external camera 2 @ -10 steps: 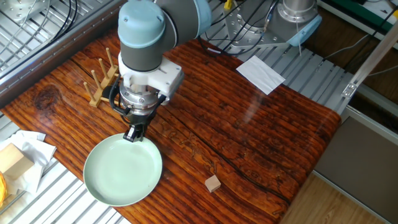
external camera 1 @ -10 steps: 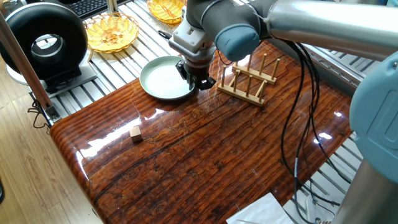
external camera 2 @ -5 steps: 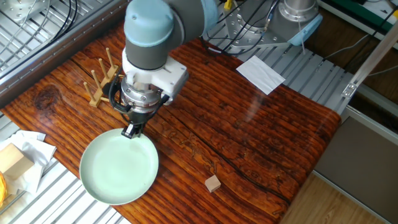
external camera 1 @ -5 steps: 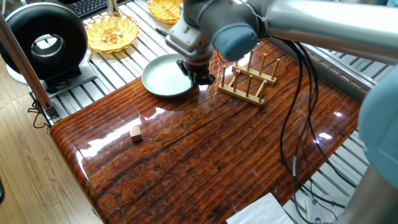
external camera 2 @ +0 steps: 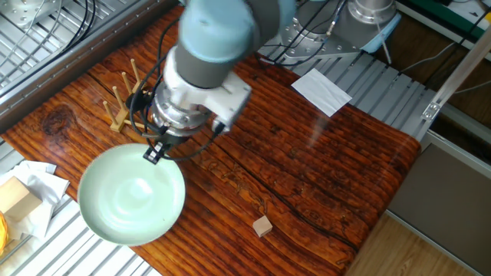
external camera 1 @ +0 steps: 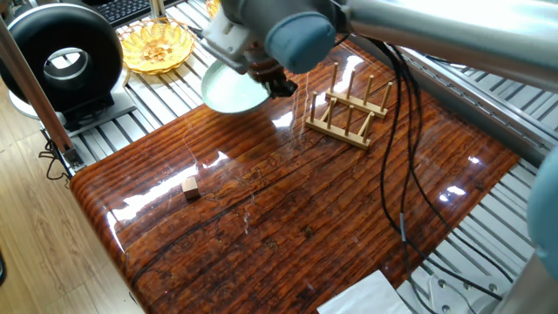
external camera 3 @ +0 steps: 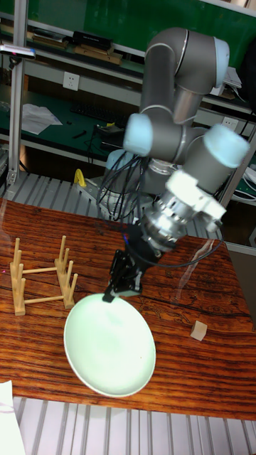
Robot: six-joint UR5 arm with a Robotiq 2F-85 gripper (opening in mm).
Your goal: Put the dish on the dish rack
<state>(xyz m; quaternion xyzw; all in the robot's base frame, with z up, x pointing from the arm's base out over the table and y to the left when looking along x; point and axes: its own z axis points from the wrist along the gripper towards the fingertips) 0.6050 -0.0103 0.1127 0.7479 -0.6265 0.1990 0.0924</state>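
The dish (external camera 2: 132, 195) hangs tilted above the near-left part of the table (external camera 2: 307, 161), held by its rim; in the one fixed view (external camera 1: 228, 90) the arm covers its upper edge, and in the tall fixed view (external camera 3: 109, 345) its whole face shows, pale mint and glossy. The gripper (external camera 3: 119, 288) bites the rim at the dish's top edge, its dark fingers (external camera 2: 153, 152) pinching the dish — though motion blur and the wrist body hide how the pads sit on the far side. The dish rack (external camera 1: 348, 111) stands on the table close beside the dish, upright pegs clear in all three views (external camera 2: 127, 96) (external camera 3: 41, 276). A small wooden cube (external camera 2: 263, 225) lies alone on the wood, near the table's edge. A yellow wicker basket (external camera 1: 157, 44) sits beyond the table on the metal slats; a second is mostly cut off behind the arm.
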